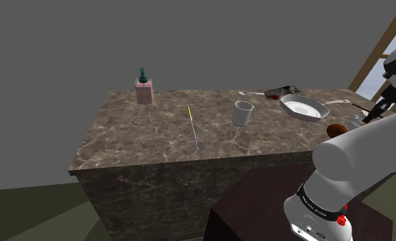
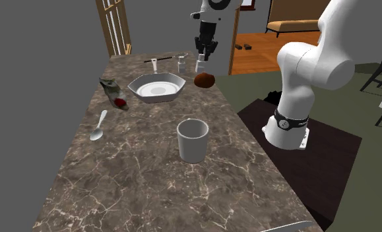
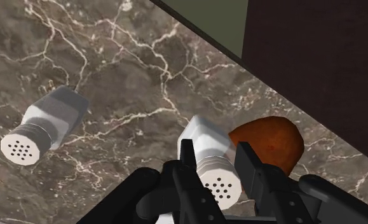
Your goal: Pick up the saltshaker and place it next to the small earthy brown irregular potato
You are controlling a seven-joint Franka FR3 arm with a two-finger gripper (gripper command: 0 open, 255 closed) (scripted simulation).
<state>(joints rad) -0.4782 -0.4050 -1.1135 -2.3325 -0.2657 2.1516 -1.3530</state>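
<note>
Saltshaker (image 3: 209,149) clasped between the fingers of the gripper (image 3: 217,170), which are closed part-way against its sides, cap toward the wrist camera. It sits just beside the brown potato (image 3: 269,144), near the edge of the marble countertop (image 3: 112,57). Second shaker (image 3: 44,128) stands apart on the counter.

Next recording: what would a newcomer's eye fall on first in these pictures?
The black gripper clasps a pale saltshaker with a perforated top, right beside the reddish-brown potato, near the edge of the dark marble counter. A second shaker of the same look sits apart from them. In the second exterior view, a white cup stands alone mid-counter.
</note>
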